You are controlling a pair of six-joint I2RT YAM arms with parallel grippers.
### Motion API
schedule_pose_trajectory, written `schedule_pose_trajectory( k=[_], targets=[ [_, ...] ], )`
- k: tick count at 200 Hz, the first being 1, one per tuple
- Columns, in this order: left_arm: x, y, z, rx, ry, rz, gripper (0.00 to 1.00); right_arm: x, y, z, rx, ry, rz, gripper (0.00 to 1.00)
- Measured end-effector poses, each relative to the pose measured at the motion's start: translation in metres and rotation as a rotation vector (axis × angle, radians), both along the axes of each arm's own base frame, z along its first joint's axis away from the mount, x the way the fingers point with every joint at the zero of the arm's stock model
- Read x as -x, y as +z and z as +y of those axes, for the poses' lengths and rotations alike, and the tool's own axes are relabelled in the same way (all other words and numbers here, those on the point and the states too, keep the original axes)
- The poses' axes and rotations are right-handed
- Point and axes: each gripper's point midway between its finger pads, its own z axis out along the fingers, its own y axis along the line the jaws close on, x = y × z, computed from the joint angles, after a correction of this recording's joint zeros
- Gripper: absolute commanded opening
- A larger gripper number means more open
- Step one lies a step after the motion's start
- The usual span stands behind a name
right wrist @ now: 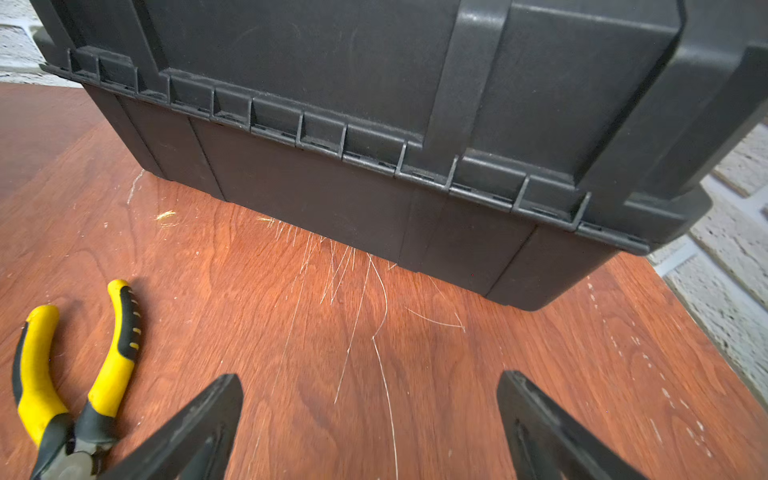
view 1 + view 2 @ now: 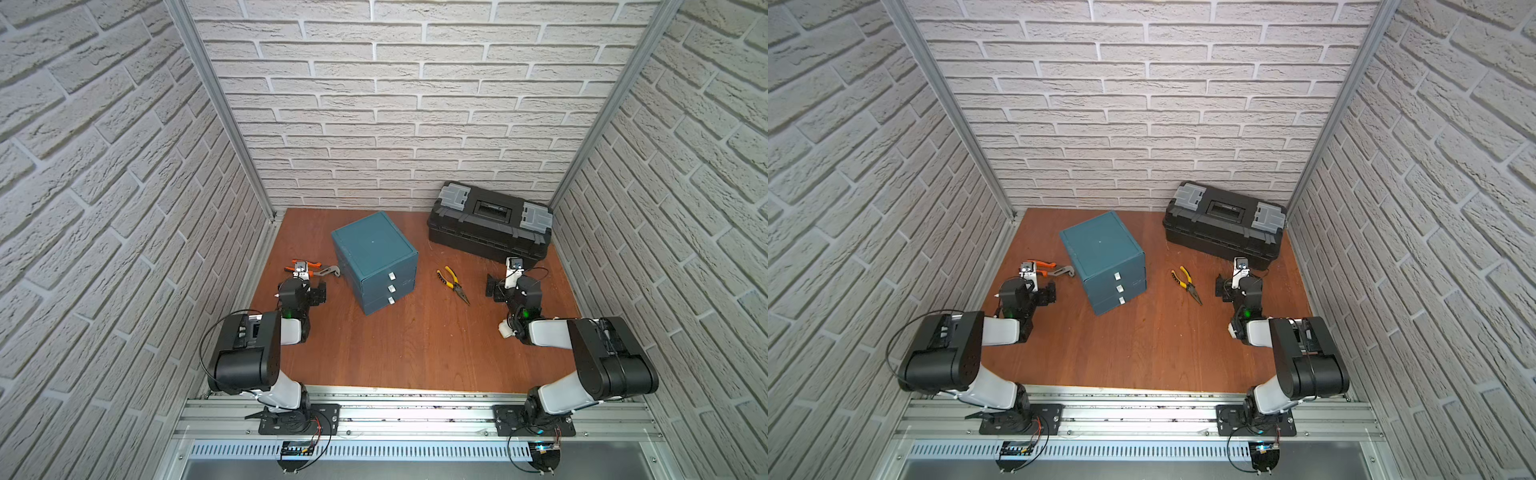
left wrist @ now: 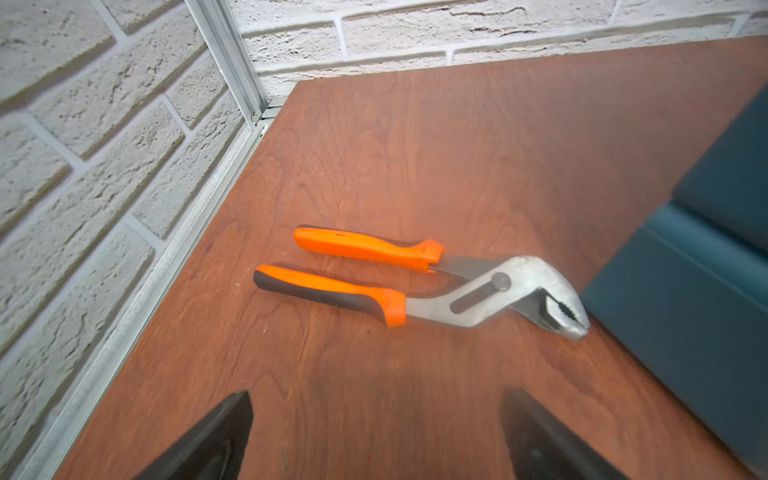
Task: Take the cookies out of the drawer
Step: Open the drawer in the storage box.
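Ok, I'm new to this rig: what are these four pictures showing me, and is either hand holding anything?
Two robot arms, left and right, stand at the near edge of a wooden table. Two pictures look down on everything; the other two come from a camera on each wrist. On the table: a teal drawer cabinet, all three drawers shut, a black toolbox, orange-handled pliers and yellow-handled pliers. The left hand is open and empty, facing the orange pliers; the right hand, also open and empty, faces the toolbox. No cookies show.

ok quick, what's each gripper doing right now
left gripper: open, holding nothing
right gripper: open, holding nothing
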Motion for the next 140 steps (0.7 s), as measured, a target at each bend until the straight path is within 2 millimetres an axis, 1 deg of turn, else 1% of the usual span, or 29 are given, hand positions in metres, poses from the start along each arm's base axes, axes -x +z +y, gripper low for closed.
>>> schedule_pose_trajectory(
  k=[120, 140],
  targets=[
    [-0.0001, -0.0001, -0.0009, 0.003, -0.006, 0.000, 0.98, 0.0000, -0.0001, 0.0000, 0.000, 0.000, 0.000, 1.00],
    [0.0009, 0.0009, -0.0015, 0.005, -0.008, 0.008, 0.98, 0.0022, 0.0025, 0.0003, 0.000, 0.002, 0.002, 1.00]
  ],
)
